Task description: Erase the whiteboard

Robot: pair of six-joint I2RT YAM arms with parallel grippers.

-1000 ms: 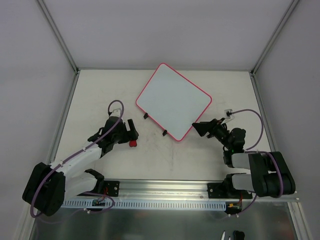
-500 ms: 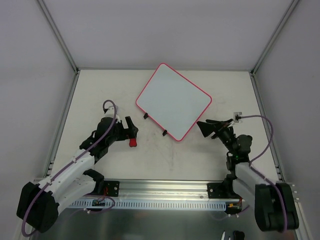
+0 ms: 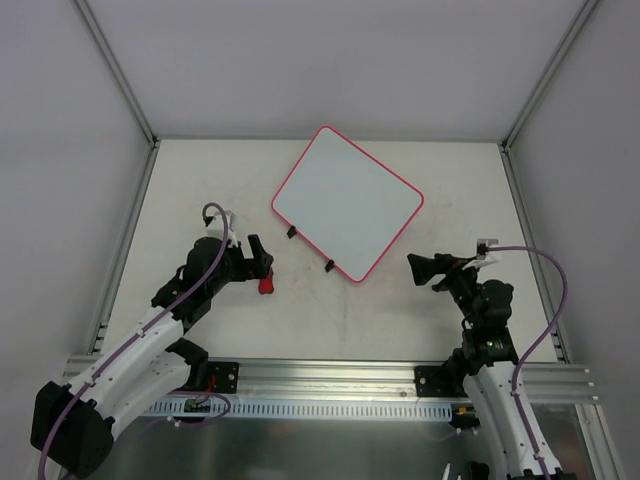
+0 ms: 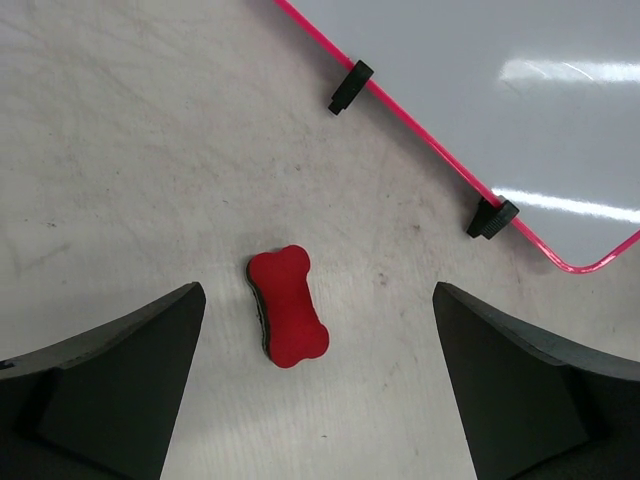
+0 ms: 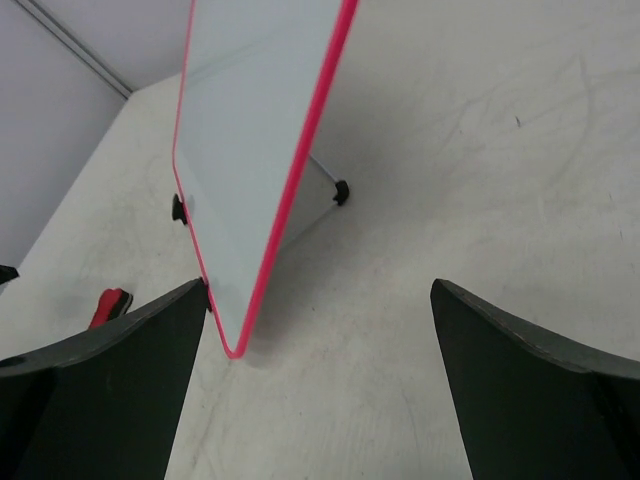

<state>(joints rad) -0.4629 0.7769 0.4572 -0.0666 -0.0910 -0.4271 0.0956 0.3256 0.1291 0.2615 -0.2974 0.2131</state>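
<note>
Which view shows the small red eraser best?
The left wrist view: the red eraser lies whole and close on the table, its bone shape plain. The top external view shows only a small red spot by the left gripper; the right wrist view catches a sliver at its left edge.

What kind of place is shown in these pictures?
Probably a robotics lab test cell: plain white walls enclose the table, and a left arm and right arm are mounted on a metal rail.
</note>
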